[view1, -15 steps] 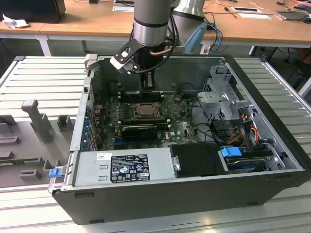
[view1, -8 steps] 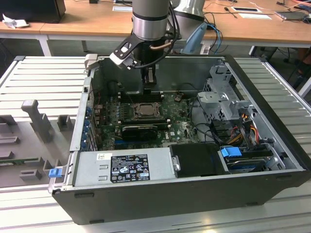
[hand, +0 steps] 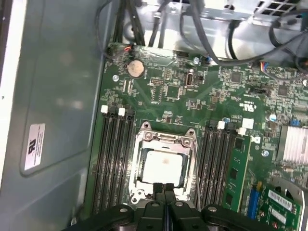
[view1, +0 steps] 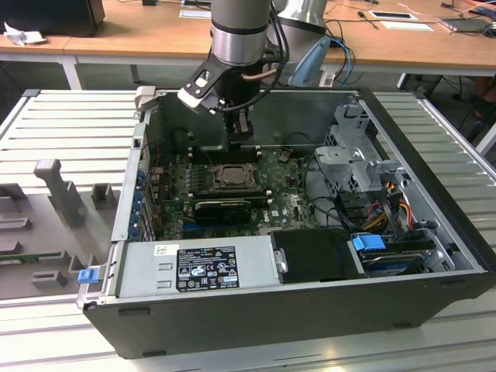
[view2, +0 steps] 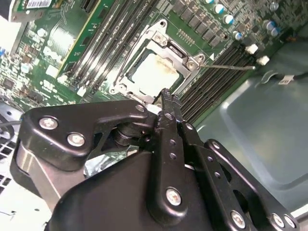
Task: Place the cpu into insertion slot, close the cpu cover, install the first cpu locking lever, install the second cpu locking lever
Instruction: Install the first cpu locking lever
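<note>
The cpu (hand: 162, 166), a pale square chip, lies flat in the insertion slot (view1: 231, 178) on the green motherboard. Around it sits the cpu cover (hand: 164, 139), a dull-silver frame lying down over the chip's edges. A thin wire lever (hand: 196, 173) runs along one side of the socket, and its end sticks out over the memory slots (view2: 231, 67). My gripper (hand: 163, 186) is shut with nothing between its black fingers. Its tips hover just over the socket's edge in both wrist views (view2: 166, 96). In the exterior view it hangs above the socket's far side (view1: 241, 142).
The open computer case has a power supply (view1: 194, 267) at the front and a drive cage (view1: 356, 155) with cables on the exterior view's right. A dark card sits in a slot just in front of the socket. Memory slots (hand: 115, 159) flank it.
</note>
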Controlling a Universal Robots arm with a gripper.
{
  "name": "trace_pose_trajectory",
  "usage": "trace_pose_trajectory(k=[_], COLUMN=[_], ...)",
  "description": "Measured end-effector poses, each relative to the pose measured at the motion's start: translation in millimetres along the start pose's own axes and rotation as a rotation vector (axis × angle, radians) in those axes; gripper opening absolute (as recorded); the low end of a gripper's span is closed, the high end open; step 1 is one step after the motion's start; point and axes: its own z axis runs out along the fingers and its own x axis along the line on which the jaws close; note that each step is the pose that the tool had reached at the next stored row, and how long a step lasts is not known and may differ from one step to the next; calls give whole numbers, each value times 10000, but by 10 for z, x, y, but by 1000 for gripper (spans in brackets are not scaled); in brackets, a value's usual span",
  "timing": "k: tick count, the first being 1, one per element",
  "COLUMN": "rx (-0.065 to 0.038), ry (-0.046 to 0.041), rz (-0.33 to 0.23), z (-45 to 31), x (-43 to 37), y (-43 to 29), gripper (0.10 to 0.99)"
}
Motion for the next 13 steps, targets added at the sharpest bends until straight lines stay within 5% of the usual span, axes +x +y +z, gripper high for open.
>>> trace_pose_trajectory(k=[13], rx=[57], ry=[17], rz=[-1679], z=[10], x=[0], y=[0], gripper=[106])
